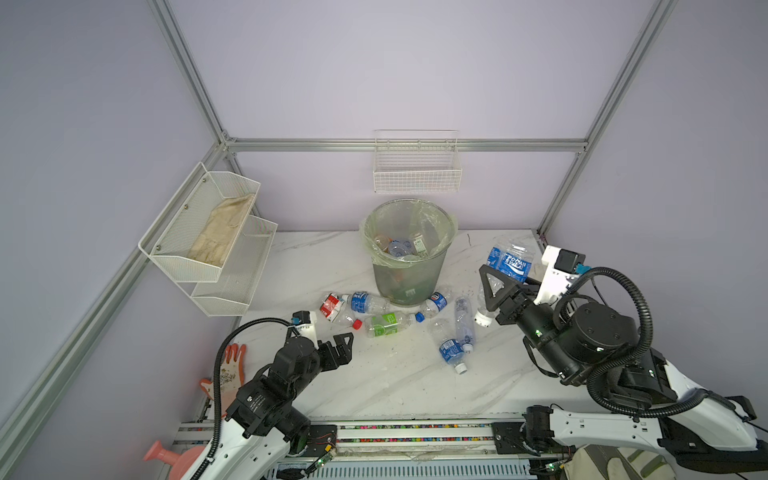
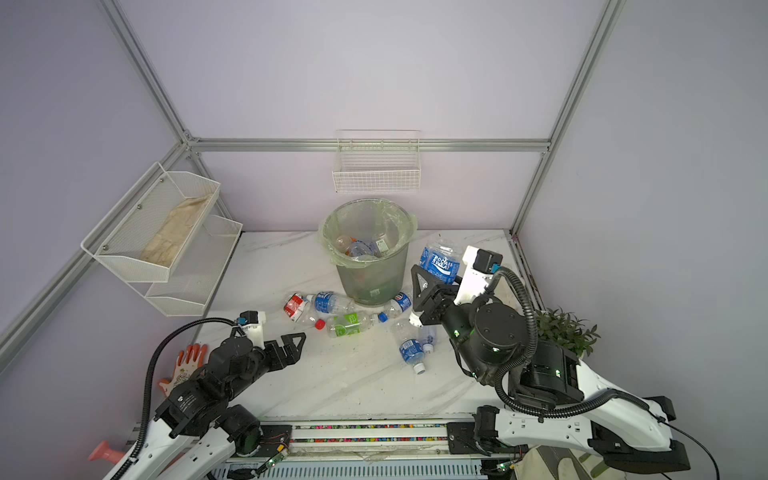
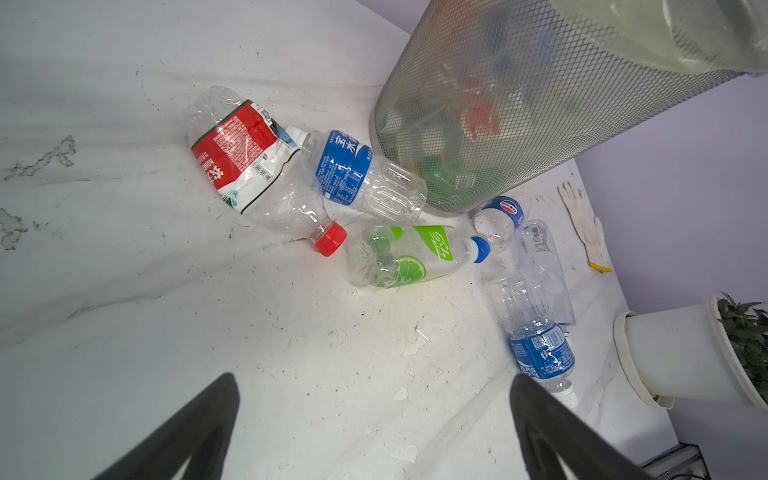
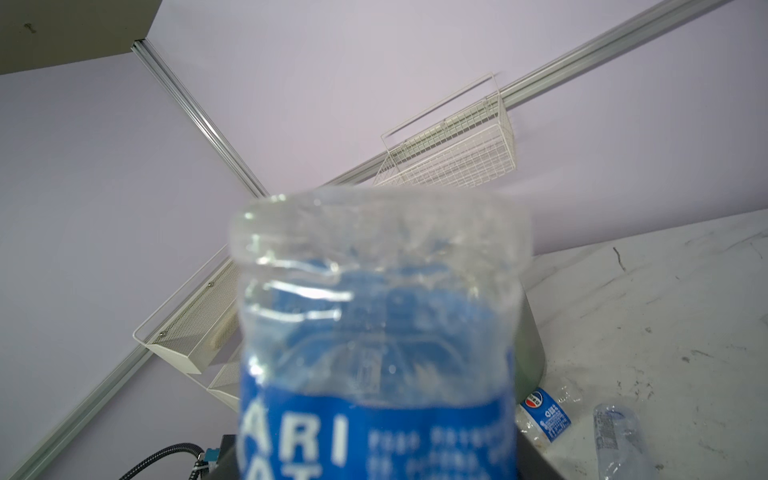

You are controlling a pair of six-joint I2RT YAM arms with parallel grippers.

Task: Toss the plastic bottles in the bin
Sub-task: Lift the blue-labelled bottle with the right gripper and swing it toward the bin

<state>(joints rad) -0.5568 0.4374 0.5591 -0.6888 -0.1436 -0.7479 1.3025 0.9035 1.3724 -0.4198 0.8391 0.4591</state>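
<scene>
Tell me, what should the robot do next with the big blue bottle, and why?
Probably swing the right gripper sideways toward the bin until the blue-label bottle hangs over its open top. The bottle is gripped and raised, but it sits beside the bin, not above it yet.

Bin (image 1: 415,278) standing at rear centre of table (image 1: 374,386), bottles (image 1: 397,248) lying inside it. Scattered bottles (image 1: 388,324) lying on table just before bin. Right gripper (image 1: 505,279) gripping held bottle (image 1: 510,261), right of bin. Left gripper (image 1: 347,347) hovering left of scattered bottles. Wire basket (image 1: 417,170) hanging on wall (image 1: 415,83) behind bin; tiered rack (image 1: 203,241) hanging at left.
</scene>
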